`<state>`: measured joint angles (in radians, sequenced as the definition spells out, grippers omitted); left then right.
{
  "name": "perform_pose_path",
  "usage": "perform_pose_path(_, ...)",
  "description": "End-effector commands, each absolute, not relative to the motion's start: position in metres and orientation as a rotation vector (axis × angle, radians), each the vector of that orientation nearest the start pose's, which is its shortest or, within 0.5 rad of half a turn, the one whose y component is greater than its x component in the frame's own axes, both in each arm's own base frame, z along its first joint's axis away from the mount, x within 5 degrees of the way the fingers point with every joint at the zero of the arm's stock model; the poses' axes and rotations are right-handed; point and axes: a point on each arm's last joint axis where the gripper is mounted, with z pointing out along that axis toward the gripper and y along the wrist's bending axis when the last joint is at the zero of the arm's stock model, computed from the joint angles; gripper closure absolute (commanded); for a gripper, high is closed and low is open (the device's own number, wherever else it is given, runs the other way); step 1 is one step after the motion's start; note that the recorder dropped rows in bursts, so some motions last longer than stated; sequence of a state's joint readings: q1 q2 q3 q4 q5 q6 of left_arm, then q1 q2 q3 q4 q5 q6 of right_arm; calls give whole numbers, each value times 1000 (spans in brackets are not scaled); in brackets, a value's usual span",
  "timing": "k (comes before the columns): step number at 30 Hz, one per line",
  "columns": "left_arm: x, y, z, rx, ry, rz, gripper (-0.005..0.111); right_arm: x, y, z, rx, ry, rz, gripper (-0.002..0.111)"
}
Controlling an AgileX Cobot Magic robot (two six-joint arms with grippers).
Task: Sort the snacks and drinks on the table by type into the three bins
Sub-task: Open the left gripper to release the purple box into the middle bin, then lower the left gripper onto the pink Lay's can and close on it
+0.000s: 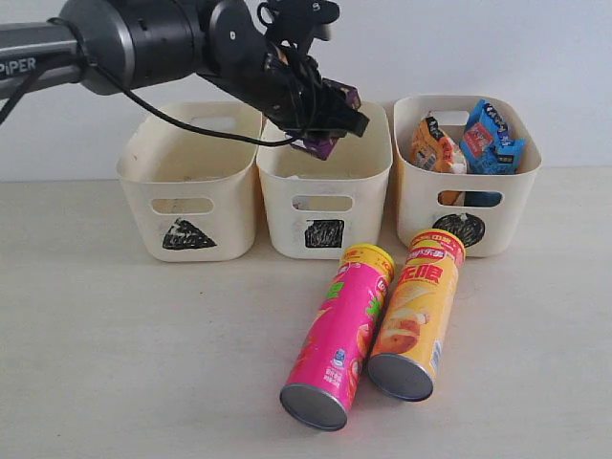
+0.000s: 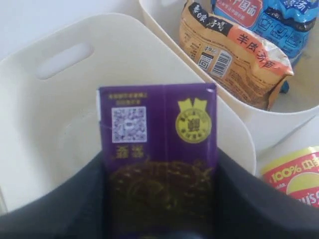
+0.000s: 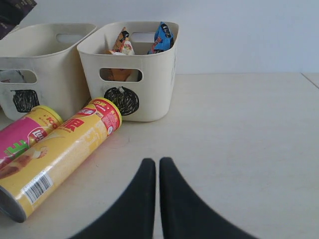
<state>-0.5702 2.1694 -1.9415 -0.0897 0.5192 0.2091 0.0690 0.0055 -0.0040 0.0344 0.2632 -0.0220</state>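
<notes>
My left gripper (image 1: 330,120) is shut on a small dark purple box (image 2: 157,129), holding it in the air over the middle bin (image 1: 325,186). A pink chip tube (image 1: 339,335) and a yellow-orange chip tube (image 1: 416,316) lie side by side on the table (image 1: 143,363) in front of the bins. The right bin (image 1: 469,206) holds an orange bag (image 1: 432,145) and a blue bag (image 1: 490,139). The left bin (image 1: 186,172) looks empty. My right gripper (image 3: 158,167) is shut on nothing, high over the table to the right of the yellow-orange tube (image 3: 65,149).
The three bins stand in a row against the white back wall. Both tubes point their lids toward the middle and right bins. Bare table lies left of the tubes and to the right of the right bin (image 3: 149,84).
</notes>
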Motion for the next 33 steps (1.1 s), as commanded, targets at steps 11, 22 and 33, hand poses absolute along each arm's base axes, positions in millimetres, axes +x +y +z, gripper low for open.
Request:
perform_pose_path(11, 443, -295, 246, 768, 2113, -315, 55, 55, 5, 190, -59, 1736, 65, 108)
perform_pose_path(22, 438, -292, 255, 791, 2154, -305, 37, 55, 5, 191, -58, 1731, 65, 108)
perform_pose_path(33, 403, -271, 307, 981, 2238, -242, 71, 55, 5, 192, -58, 1719, 65, 108)
